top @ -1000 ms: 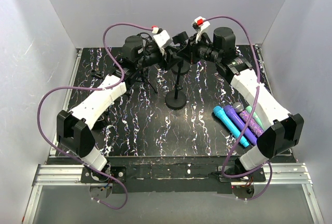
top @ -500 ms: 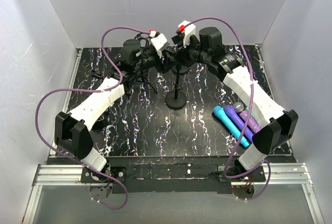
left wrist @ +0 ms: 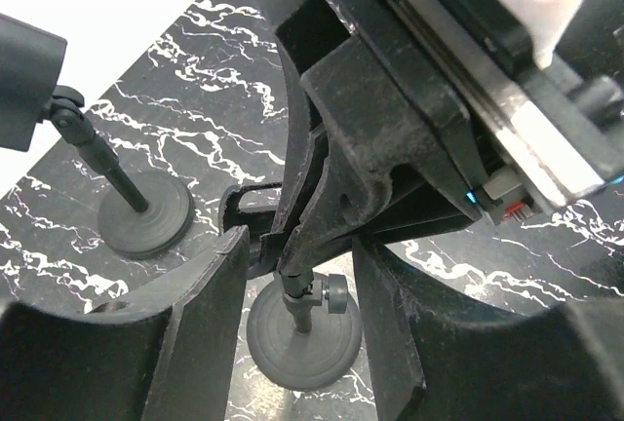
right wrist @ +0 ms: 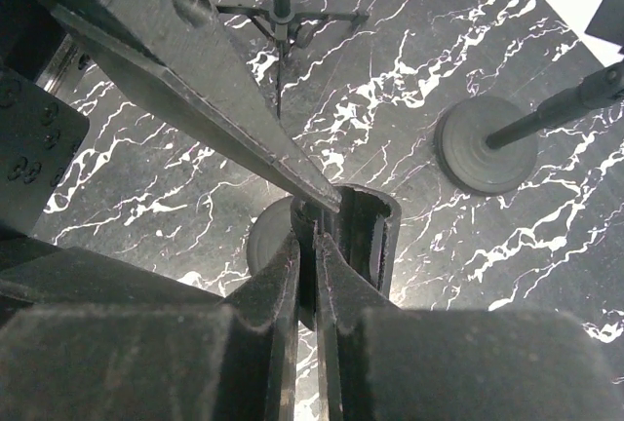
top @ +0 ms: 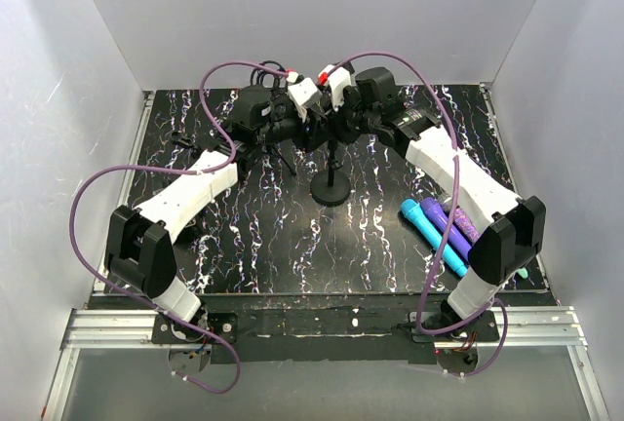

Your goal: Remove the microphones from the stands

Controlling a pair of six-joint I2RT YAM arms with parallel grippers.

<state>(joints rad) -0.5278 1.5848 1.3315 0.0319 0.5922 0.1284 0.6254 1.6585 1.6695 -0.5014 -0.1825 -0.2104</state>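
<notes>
The black microphone stand has a round base (top: 331, 188) in the middle of the marbled table. Its C-shaped clip (right wrist: 375, 226) looks empty; no microphone shows in it. Both grippers meet over the stand's top. My right gripper (right wrist: 314, 241) is shut on the near wall of the clip; it also shows in the top view (top: 338, 127). My left gripper (left wrist: 297, 246) is open, its fingers (left wrist: 210, 324) up at the clip, not touching it. A cyan microphone (top: 430, 233) and a purple microphone (top: 450, 227) lie at the right.
A second round-base stand (right wrist: 486, 145) stands beyond the clip and also shows in the left wrist view (left wrist: 146, 218). A tripod stand (right wrist: 281, 14) stands at the back left. My right forearm (top: 458, 177) passes over the loose microphones. White walls close in the table.
Both grippers came down onto the stand's top. The right gripper came down to the clip, and its forearm now covers more of the loose microphones.
</notes>
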